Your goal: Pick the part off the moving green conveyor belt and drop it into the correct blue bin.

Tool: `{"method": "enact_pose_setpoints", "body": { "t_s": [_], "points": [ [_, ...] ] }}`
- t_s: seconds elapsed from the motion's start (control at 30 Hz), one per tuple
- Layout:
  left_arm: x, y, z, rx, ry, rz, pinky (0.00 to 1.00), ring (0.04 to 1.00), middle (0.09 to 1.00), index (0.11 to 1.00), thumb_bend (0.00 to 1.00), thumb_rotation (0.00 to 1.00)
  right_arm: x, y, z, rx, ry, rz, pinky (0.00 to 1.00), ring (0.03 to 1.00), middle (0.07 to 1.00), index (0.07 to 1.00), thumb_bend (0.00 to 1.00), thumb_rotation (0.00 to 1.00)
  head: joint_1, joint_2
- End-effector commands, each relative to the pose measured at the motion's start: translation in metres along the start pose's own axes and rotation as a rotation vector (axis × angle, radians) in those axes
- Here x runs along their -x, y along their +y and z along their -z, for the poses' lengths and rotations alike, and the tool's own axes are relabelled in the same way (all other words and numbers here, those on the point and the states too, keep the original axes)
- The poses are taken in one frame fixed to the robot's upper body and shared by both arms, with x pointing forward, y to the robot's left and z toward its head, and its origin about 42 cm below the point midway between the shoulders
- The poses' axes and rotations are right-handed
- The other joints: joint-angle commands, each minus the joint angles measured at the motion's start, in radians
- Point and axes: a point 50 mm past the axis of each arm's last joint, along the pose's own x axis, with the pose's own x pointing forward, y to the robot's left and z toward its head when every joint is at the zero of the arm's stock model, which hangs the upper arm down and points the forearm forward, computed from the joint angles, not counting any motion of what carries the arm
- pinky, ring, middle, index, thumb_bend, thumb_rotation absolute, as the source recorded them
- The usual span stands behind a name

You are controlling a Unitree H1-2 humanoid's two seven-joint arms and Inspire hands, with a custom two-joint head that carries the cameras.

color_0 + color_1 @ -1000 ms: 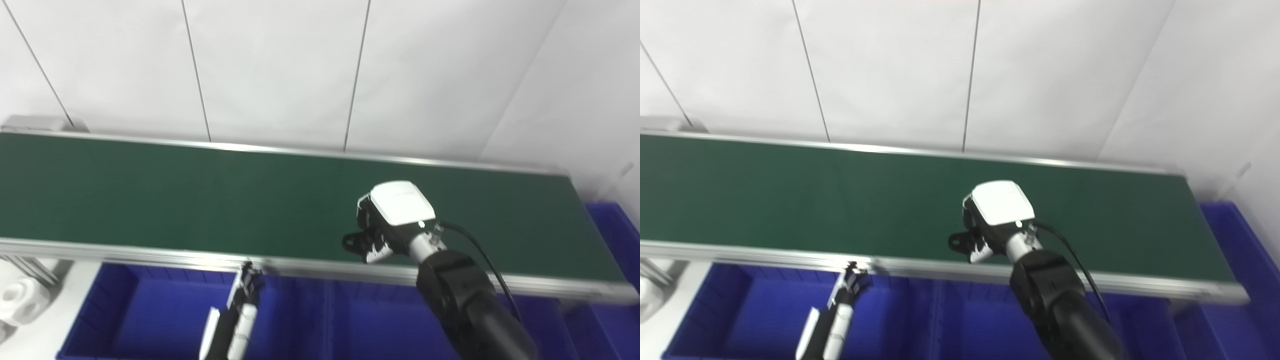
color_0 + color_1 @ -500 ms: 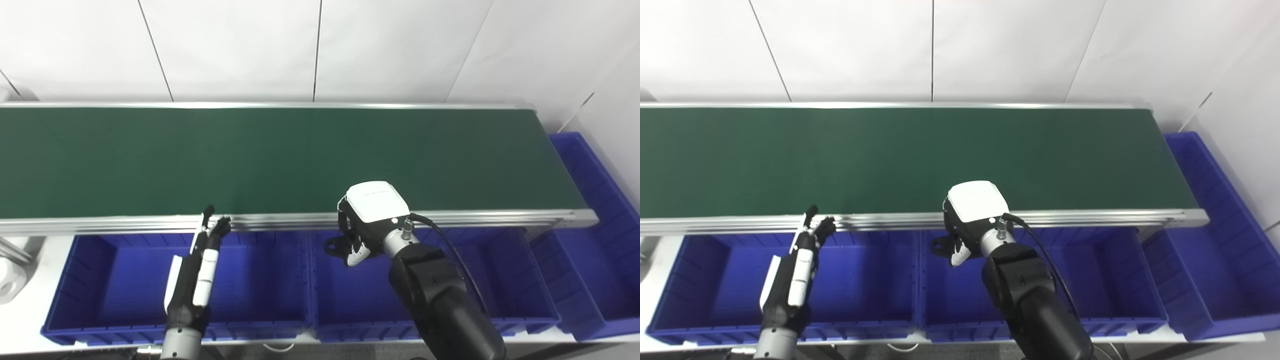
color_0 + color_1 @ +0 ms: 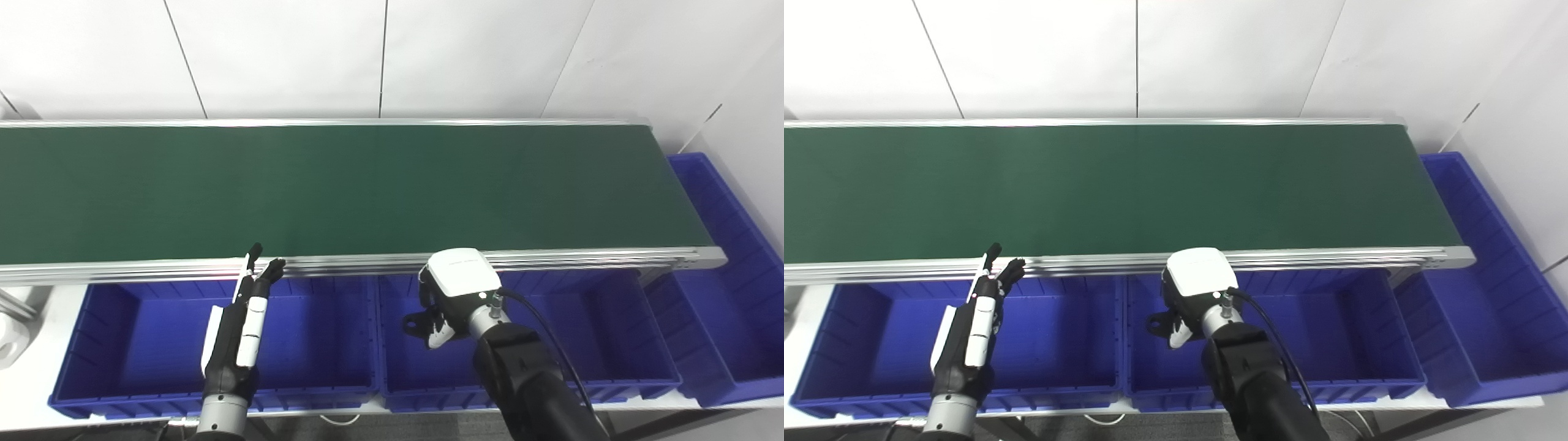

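The green conveyor belt [image 3: 367, 184] runs across the view and no part lies on it. My right hand [image 3: 456, 288] hangs over the middle blue bin [image 3: 582, 324], just in front of the belt's front rail. I see it from the back, with its fingers curled down around a small black part [image 3: 429, 327] that sticks out on its left side. My left hand [image 3: 245, 312] is open and empty, fingers straight. It is over the left blue bin [image 3: 141, 343], with its fingertips near the rail.
A third blue bin [image 3: 723, 294] stands at the belt's right end. A white object [image 3: 9, 337] sits at the far left edge. A white panelled wall rises behind the belt.
The camera has tilted down, bringing the bins into view. My right hand has come back from over the belt's front edge to over the middle bin, still curled. The left hand has barely moved.
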Motion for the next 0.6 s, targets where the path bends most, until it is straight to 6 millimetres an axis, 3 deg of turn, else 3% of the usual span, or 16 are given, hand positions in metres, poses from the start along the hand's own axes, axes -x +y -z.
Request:
{"method": "enact_pose_setpoints", "body": {
  "t_s": [0.0, 0.07, 0.17, 0.37, 0.5, 0.57],
  "points": [
    [-0.001, -0.006, -0.010, -0.008, -0.061, -0.002, 0.99, 0.888, 0.886, 1.000, 0.35, 1.00, 0.001, -0.005, 0.001, 0.019, 0.017, 0.072, 0.41, 0.549, 0.669, 0.722, 0.93, 0.51, 0.011, -0.001],
    [0.000, -0.008, -0.008, -0.006, -0.065, -0.005, 0.98, 0.885, 0.883, 1.000, 0.35, 1.00, 0.003, -0.003, 0.002, 0.010, 0.033, 0.072, 0.51, 0.666, 0.771, 0.795, 0.99, 0.65, 0.020, -0.006],
    [0.002, -0.012, -0.006, 0.010, -0.066, -0.006, 0.96, 0.884, 0.884, 1.000, 0.36, 0.99, 0.006, -0.001, 0.004, -0.021, 0.040, 0.083, 0.59, 0.743, 0.851, 0.840, 1.00, 0.76, 0.036, -0.026],
    [0.010, -0.018, -0.005, 0.034, -0.062, -0.006, 0.97, 0.902, 0.886, 1.000, 0.38, 1.00, 0.020, 0.000, 0.005, -0.095, 0.029, 0.122, 0.62, 0.762, 0.854, 0.850, 1.00, 0.84, 0.057, -0.042],
    [0.015, -0.021, -0.006, 0.040, -0.063, -0.005, 0.98, 0.918, 0.906, 1.000, 0.38, 1.00, 0.037, -0.002, 0.006, -0.296, 0.034, 0.162, 0.58, 0.741, 0.828, 0.830, 1.00, 0.87, 0.071, -0.054],
    [0.016, -0.021, -0.005, 0.039, -0.062, -0.008, 0.99, 0.920, 0.909, 1.000, 0.38, 1.00, 0.046, -0.003, 0.006, -0.422, 0.034, 0.162, 0.58, 0.744, 0.828, 0.837, 1.00, 0.92, 0.078, -0.070]
  ]
}}
